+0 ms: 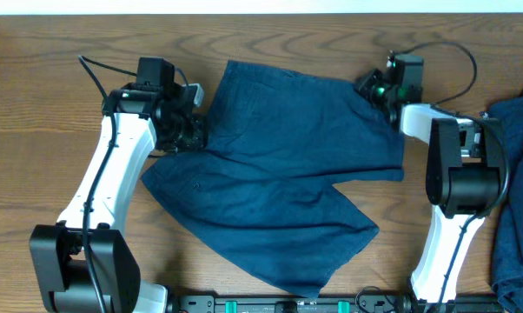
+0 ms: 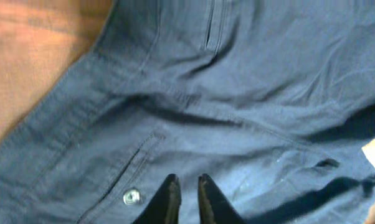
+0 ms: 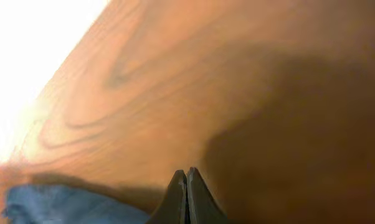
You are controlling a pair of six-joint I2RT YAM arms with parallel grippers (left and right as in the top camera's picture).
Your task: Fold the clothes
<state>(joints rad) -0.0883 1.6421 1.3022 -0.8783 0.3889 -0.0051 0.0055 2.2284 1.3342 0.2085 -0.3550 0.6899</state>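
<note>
Left gripper (image 2: 187,200) tips hang over the shorts (image 1: 279,174), jaws slightly apart.
Table (image 1: 36,104) carries the shorts spread out; another navy garment (image 1: 515,174) lies well right of the shorts; right gripper (image 3: 187,194), pressed together and empty, sits just beside their far right corner; a button (image 2: 132,196) shines beside the left tips.

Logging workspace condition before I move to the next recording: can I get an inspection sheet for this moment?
Surface: wood-grain table.
Job's things: navy shorts spread out mid-table; second dark blue garment bunched at the right edge.
Clutter: nothing seen.
Grippers: left gripper slightly parted, over the shorts near a metal button; right gripper shut, empty, over bare wood by the shorts' far right corner.
Cables: black cable loops by the left arm, another by the right.
Surroundings: pale strip beyond the far edge.
</note>
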